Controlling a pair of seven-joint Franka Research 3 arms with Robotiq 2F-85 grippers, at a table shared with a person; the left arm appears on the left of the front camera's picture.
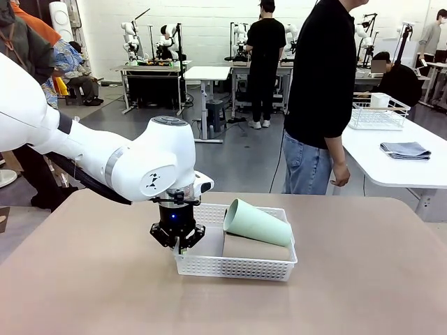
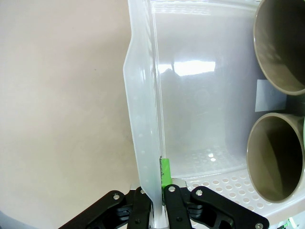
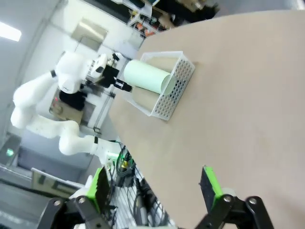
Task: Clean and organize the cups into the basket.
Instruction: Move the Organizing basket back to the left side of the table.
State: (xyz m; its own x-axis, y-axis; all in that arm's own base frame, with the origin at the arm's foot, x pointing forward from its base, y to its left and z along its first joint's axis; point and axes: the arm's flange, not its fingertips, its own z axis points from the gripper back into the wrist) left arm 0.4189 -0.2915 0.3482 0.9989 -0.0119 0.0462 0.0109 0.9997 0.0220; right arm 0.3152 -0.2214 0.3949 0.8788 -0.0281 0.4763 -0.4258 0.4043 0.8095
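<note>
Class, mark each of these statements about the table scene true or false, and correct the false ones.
1. The left tool is shut on the wall of the shallow white perforated plastic basket. True.
2. The pale mint green tapered cup stands upright on the table. False: it lies tilted on top, in the basket.
3. Two tan-brown matte cups lie in the basket. True.
4. The right tool grips a cup. False: it is open and holds nothing.

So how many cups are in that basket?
3: a green cup lying tilted on top, and two brown cups side by side beneath it in the basket. More may be hidden.
</note>
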